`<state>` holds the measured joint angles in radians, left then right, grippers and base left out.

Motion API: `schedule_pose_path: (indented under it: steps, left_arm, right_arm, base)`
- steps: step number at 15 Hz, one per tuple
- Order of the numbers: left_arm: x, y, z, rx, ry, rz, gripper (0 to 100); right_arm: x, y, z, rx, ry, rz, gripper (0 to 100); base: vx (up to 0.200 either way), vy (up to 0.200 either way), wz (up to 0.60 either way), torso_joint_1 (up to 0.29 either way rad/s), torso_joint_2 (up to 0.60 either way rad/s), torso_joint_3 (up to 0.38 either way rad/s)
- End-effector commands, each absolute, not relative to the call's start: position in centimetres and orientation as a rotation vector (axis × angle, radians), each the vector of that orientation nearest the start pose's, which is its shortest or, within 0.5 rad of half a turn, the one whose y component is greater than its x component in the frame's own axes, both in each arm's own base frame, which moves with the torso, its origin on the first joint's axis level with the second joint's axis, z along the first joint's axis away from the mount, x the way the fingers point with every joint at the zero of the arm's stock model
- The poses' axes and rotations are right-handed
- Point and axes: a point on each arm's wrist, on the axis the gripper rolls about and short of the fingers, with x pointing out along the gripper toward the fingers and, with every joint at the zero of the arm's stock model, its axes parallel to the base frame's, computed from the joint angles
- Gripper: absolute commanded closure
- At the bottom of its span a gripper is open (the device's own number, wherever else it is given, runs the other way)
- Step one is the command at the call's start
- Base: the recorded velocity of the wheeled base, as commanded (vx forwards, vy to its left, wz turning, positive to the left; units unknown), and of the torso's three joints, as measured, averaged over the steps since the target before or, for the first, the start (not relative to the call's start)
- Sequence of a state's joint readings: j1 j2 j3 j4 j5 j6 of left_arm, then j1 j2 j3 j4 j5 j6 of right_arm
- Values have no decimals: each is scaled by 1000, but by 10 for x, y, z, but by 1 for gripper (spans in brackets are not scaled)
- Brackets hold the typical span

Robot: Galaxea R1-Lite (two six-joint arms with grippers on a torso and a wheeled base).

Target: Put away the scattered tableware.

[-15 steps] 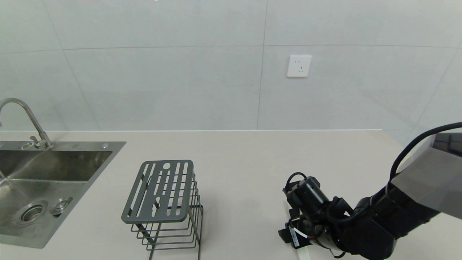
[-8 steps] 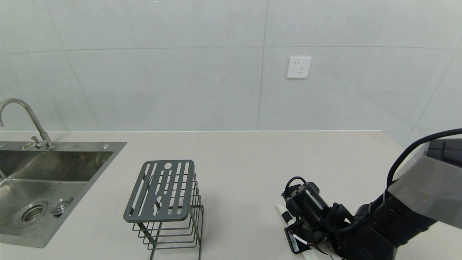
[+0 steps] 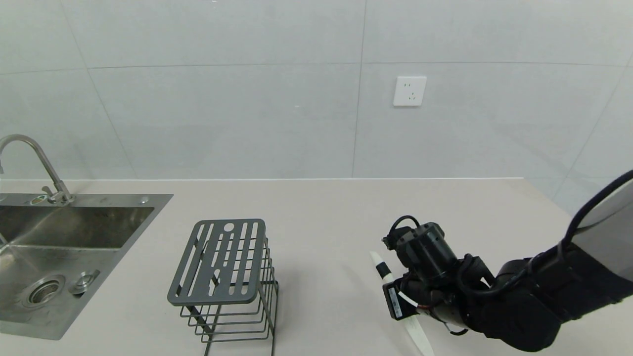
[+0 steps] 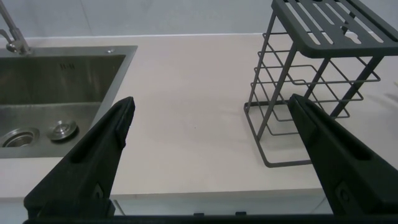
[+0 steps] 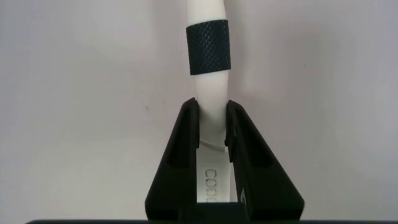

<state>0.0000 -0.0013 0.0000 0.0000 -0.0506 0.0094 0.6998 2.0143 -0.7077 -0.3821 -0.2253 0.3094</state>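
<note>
A white utensil (image 5: pixel 208 18) carries a black band with a fine cross-hatched pattern. The right gripper (image 5: pixel 211 112) is matte black, as is the left gripper (image 4: pixel 211 102). The slotted rack (image 3: pixel 212 298) is dark grey and the sink (image 3: pixel 104 199) brushed silver steel. The countertop (image 3: pixel 321 212) is pale beige, the tiled wall (image 3: pixel 222 113) light grey, its socket (image 3: pixel 410 90) white.

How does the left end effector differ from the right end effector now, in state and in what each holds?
The left end effector is wide open; the right end effector is shut. The left end effector holds nothing; the right end effector clamps a white utensil with a black band. The left end effector faces the wire rack and sink; the right end effector is to the rack's right. Both are black.
</note>
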Motion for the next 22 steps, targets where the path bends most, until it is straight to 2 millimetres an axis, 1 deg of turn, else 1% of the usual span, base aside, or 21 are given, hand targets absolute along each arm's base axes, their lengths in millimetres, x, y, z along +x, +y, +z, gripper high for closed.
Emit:
schedule_pose_path:
  steps: [1,5,7,9,10,13,17,19,21,22]
  left_arm:
    - [-23,-1,75,9,0,-51,0]
    - [-23,-1,75,6,0,-52,0]
    - [-23,-1,76,2,-2,-52,0]
    - [-23,-1,76,0,-2,-54,0]
    - [-23,-1,76,0,-3,-52,0]
    - [-23,-1,76,-1,-1,-52,0]
    - [-23,-1,76,0,-2,-55,0]
    - [-23,-1,76,2,-2,-55,0]
    - [-23,-1,76,3,-2,-58,0]
    - [-23,-2,76,15,-4,-83,0]
  right_arm:
    - [244,190,68,-75,776,351,100]
    - [243,189,92,-38,660,453,100]
    - [241,188,99,-39,607,480,100]
    - [237,185,102,-35,568,524,100]
    - [230,181,101,-46,532,563,100]
    - [217,173,104,-60,442,645,100]
    - [213,170,110,-31,328,682,100]
    - [208,166,118,-33,262,712,100]
    - [204,164,123,-36,241,741,100]
    - [201,163,128,-52,216,783,100]
  base:
    - [0,0,0,0,0,0]
    - [0,0,0,0,0,0]
    - [0,0,0,0,0,0]
    - [0,0,0,0,0,0]
    - [0,0,0,0,0,0]
    - [0,0,0,0,0,0]
    - [0,0,0,0,0,0]
    - [0,0,0,0,0,0]
    - [0,0,0,0,0,0]
    - [0,0,0,0,0,0]
